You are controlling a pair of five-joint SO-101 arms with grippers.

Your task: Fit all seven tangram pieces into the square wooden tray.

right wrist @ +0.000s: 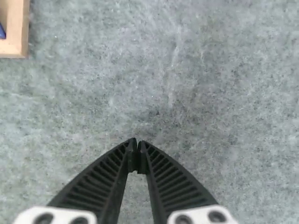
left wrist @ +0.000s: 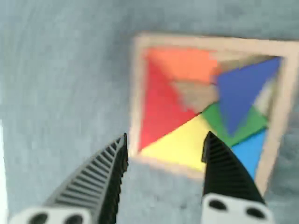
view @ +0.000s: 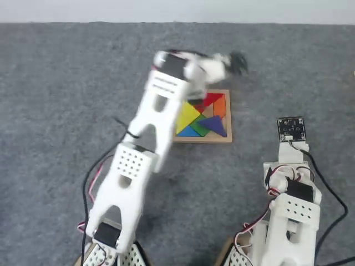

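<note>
Just right of centre in the high view, the square wooden tray [view: 202, 139] sits nearly filled. The left gripper [left wrist: 166, 136] hovers over its rim, jaws wide and empty. The blue triangle [left wrist: 240, 86] looks unseated (bare wood [left wrist: 198, 93] beside it), so seating it seems next. The right gripper [right wrist: 137, 140], pinched closed, hangs over carpet [right wrist: 210, 70].

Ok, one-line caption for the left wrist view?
Open left hand above the wooden tray of coloured tangram pieces.

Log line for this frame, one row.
left tool: open, above tray edge | right tool: shut, above carpet | blue triangle seems to overlap green piece
</note>
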